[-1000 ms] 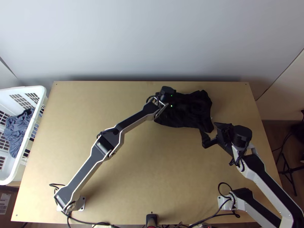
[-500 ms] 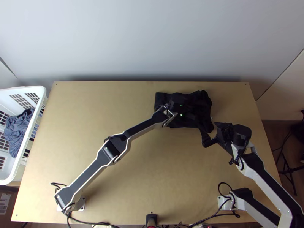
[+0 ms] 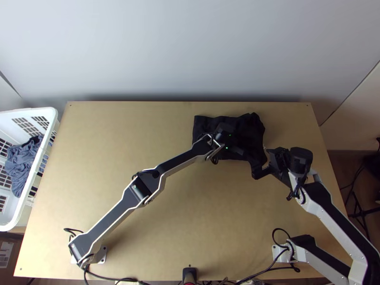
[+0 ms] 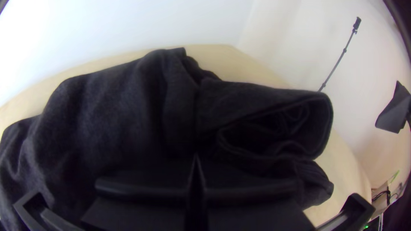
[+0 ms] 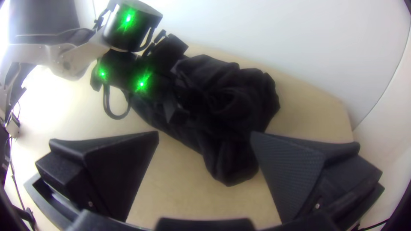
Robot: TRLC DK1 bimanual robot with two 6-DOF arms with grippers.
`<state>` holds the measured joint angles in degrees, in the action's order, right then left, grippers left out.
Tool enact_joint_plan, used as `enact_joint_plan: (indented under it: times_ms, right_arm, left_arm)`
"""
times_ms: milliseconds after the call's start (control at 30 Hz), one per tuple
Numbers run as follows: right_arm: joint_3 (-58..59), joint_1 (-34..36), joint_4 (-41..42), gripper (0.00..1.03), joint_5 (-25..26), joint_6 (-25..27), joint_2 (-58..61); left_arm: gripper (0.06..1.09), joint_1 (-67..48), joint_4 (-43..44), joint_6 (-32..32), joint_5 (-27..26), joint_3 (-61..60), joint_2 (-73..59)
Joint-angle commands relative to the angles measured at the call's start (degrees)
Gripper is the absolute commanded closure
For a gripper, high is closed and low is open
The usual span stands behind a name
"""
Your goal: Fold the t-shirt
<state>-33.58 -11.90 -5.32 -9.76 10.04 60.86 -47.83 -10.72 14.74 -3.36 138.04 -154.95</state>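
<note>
T-shirt (image 3: 254, 130), upper middle of top view: bunched; likely light, floppy | best grabbed lower right | left gripper (image 4: 196, 161) closed, catch unclear | right gripper (image 5: 205, 133) open

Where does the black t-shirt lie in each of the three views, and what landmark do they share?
Top view: t-shirt rumpled, near the far edge of the table, right of centre.
Left wrist view: its dark folds stretch beyond the left gripper.
Right wrist view: its bunched cloth lies beyond the right gripper.
Shared landmark: the table's pale surface, beside the cloth.
</note>
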Motion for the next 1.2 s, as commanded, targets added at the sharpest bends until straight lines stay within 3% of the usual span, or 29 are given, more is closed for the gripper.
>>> enact_joint_plan:
  times_ms: [0,533,900,967,1100,1167]
  right_arm:
    - [-4.12,-0.40,-4.79,0.03,0.00,-0.99,0.49]
    - [-12.82,-7.79,-14.45,0.03,0.79,-3.63,-4.52]
    - [-8.60,-7.96,-15.51,0.03,2.02,-7.76,-6.10]
    - [-8.25,-7.52,-15.51,0.03,2.02,-8.02,-6.46]
    - [-8.69,-6.64,-18.32,0.03,1.32,-9.87,-6.46]
    - [-8.69,-5.76,-20.78,0.03,-1.67,-11.01,-6.28]
  left_arm:
    - [1.05,2.75,-9.76,1.43,1.33,-2.07,3.17]
    - [1.05,2.75,-47.90,2.31,-1.92,-7.61,8.44]
    - [1.05,6.35,-42.89,7.67,-3.76,-10.16,23.73]
    - [0.93,7.23,-42.89,8.37,-6.58,-8.75,26.37]
    - [0.44,9.07,-42.28,9.34,-11.23,-8.66,32.70]
    - [0.15,10.57,-41.31,10.66,-13.43,-8.66,35.07]
